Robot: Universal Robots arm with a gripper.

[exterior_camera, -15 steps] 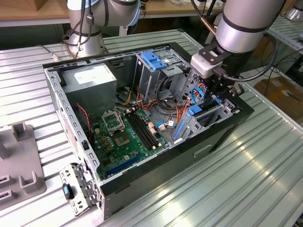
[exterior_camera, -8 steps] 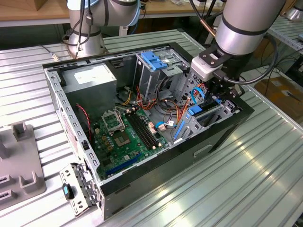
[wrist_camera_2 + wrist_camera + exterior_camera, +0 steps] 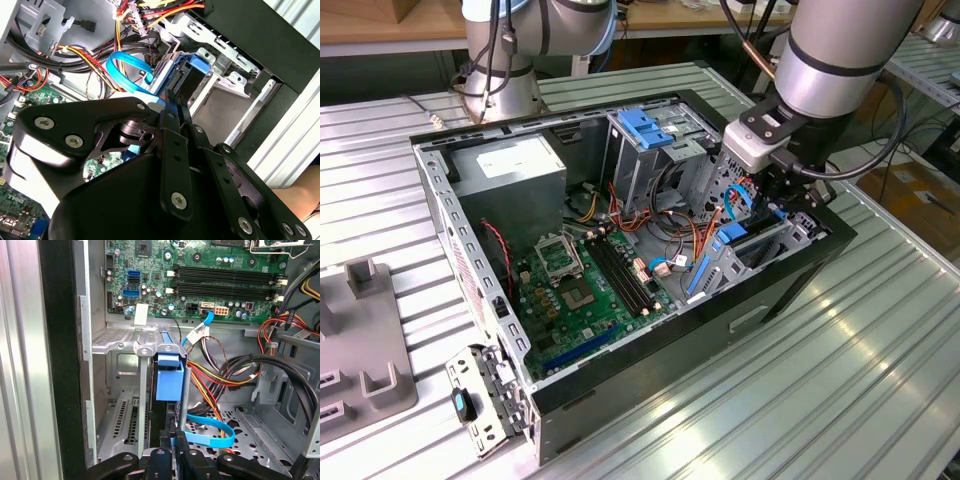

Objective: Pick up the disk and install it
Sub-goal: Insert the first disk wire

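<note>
Disk on edge in the bay, dead ahead of the claw

The claw [image 3: 176,434] is inside the computer case [image 3: 440,190] at the exterior view's right end. Its jaws are nearly closed and look pinched on the thin end of the disk [image 3: 170,375]. The disk stands on edge in its blue frame, in the slot of the metal drive cage [image 3: 125,347]. Its long axis runs in line with the fingers [image 3: 170,135], pointing towards the motherboard [image 3: 210,285]. A blue ribbon cable [image 3: 210,437] loops just beside the fingertips, and I can't tell if it touches them.
</note>
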